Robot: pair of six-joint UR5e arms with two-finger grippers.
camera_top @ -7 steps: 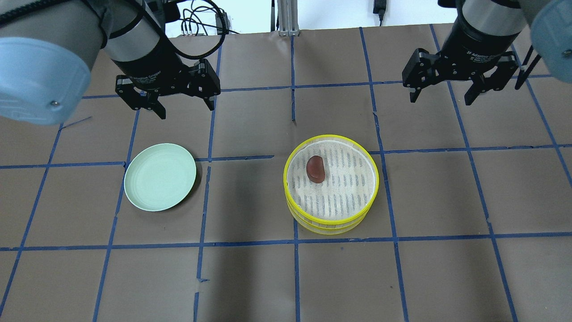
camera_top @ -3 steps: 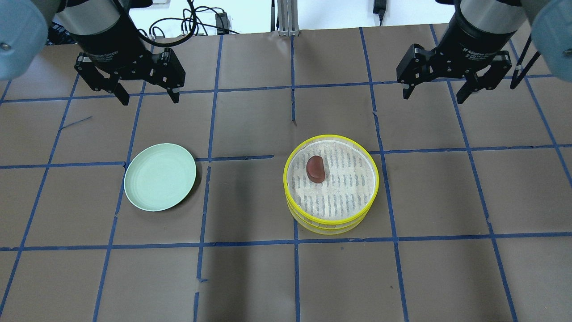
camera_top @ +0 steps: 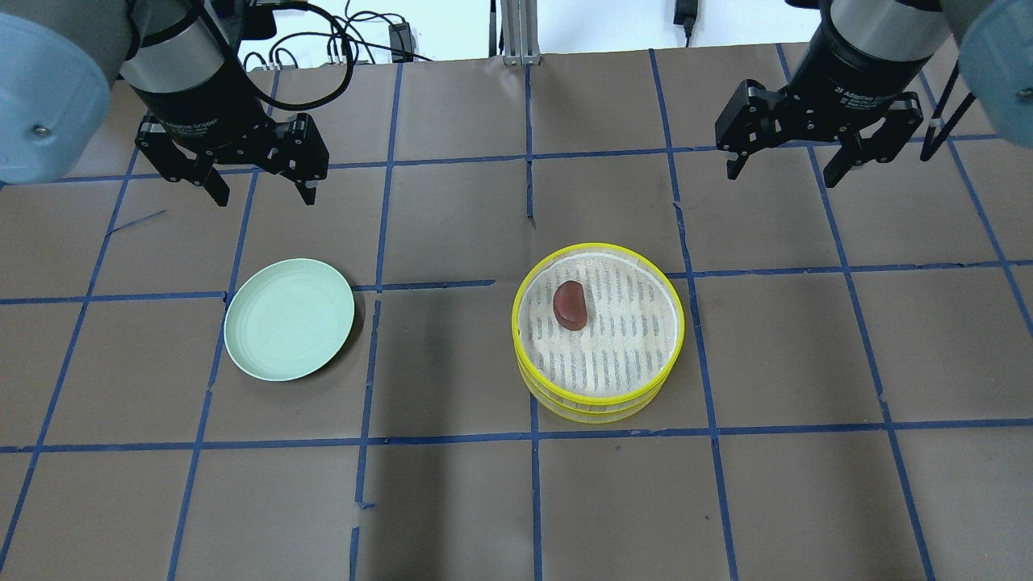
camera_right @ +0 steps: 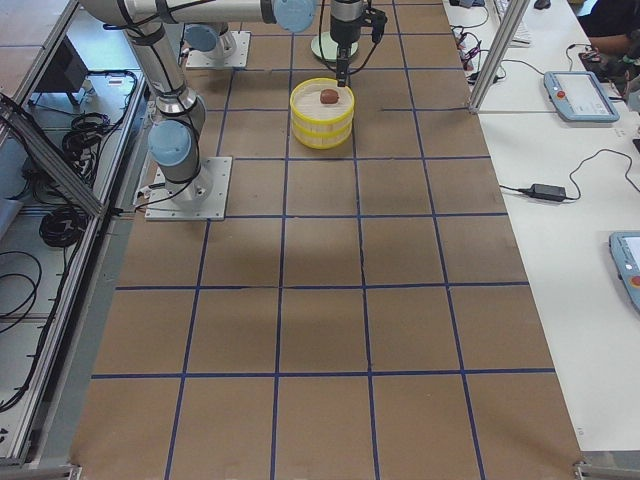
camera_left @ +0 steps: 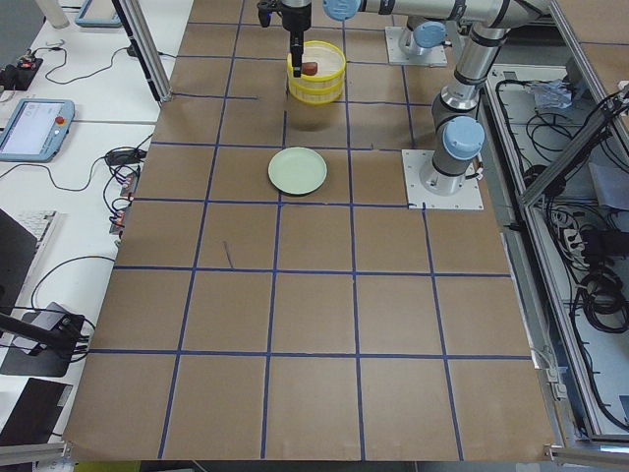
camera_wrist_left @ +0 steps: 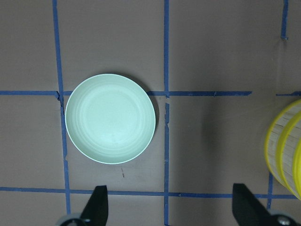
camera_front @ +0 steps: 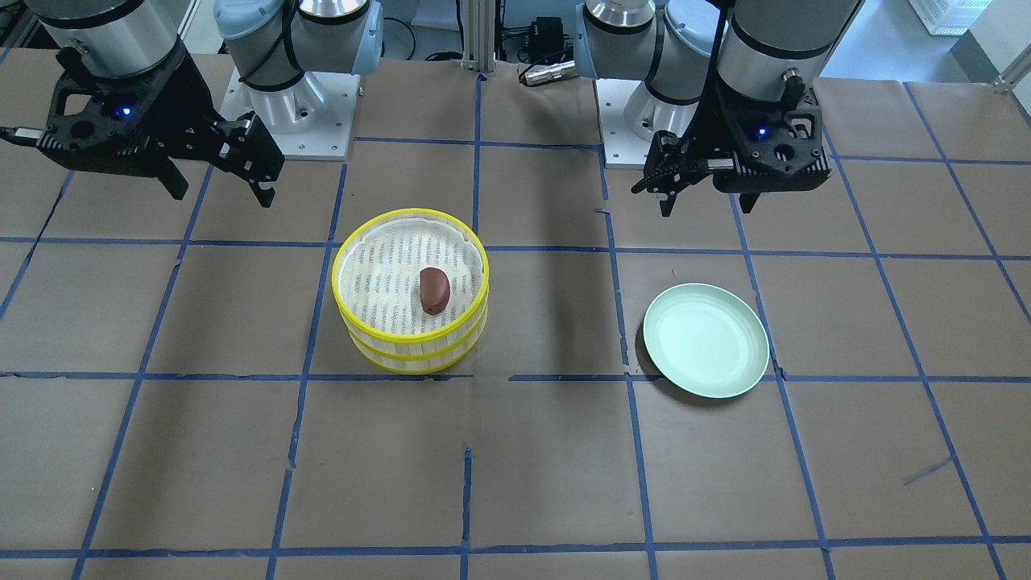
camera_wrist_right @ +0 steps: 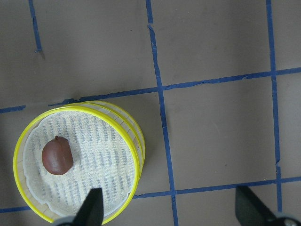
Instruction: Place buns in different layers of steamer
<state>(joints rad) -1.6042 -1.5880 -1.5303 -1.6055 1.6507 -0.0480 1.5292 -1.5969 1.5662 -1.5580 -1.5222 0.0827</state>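
The two steamer layers (camera_top: 599, 401) sit stacked at table centre, with yellow rims and a white mesh floor. The dark reddish-brown bun (camera_top: 570, 305) lies in the upper layer (camera_front: 411, 348), left of its middle. It also shows in the right wrist view (camera_wrist_right: 57, 156). The white bun is hidden or out of view. My left gripper (camera_top: 265, 198) hangs open and empty behind the plate. My right gripper (camera_top: 781, 176) hangs open and empty behind and to the right of the steamer. Neither gripper touches anything.
A pale green plate (camera_top: 242, 323) lies bare to the left of the steamer, and it shows under my left gripper in the left wrist view (camera_wrist_left: 75, 117). Brown paper with blue tape lines covers the table (camera_top: 516, 500).
My left gripper has moved left, away from the table centre. My right gripper has barely moved. The bun, steamer and plate have not moved.
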